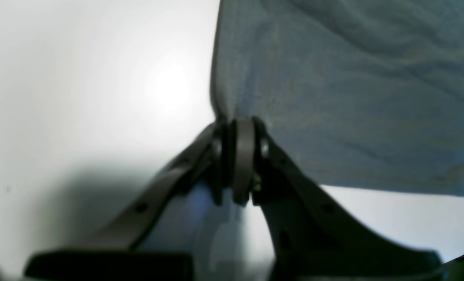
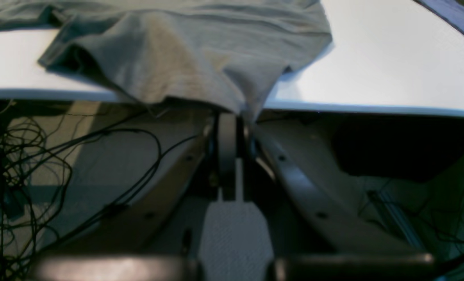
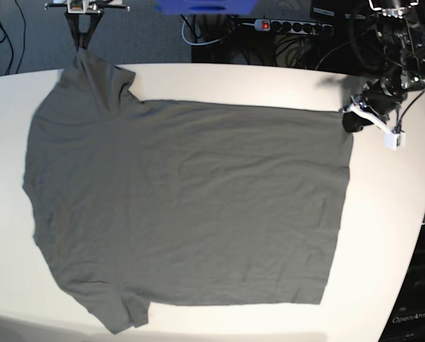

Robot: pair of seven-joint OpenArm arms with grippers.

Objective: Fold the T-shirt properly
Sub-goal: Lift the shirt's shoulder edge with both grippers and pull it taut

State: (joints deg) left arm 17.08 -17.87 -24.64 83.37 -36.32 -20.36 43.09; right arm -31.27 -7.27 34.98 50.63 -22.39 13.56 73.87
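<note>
A: Two claws, both pinched shut on the shirt (image 3: pixel 191 199). The left claw (image 1: pixel 238 125) has the hem corner at about two o'clock in the base view; the right claw (image 2: pixel 238 117) has a sleeve tip at eleven o'clock, right where the cloth hangs over the counter (image 2: pixel 372 78) edge.

B: And the shirt itself?

A: It lies spread flat across most of the counter, neck end toward nine o'clock, hem toward three, a few soft ripples in the body. The other sleeve points to seven o'clock.

B: So the fold is only about to start, I'd say. How should it go?

A: Lift both corners together and no higher than needed, so the thin cloth peels off the counter without dragging the rest. Carry that whole twelve o'clock edge toward six o'clock, keeping the two claws level and the cloth between them taut.

B: What's the risk?

A: Each grip looks like a small bite near the edge. A jerk could pull the cloth free, and slack in the middle would leave a crooked crease. Lay it down before letting go.
</note>
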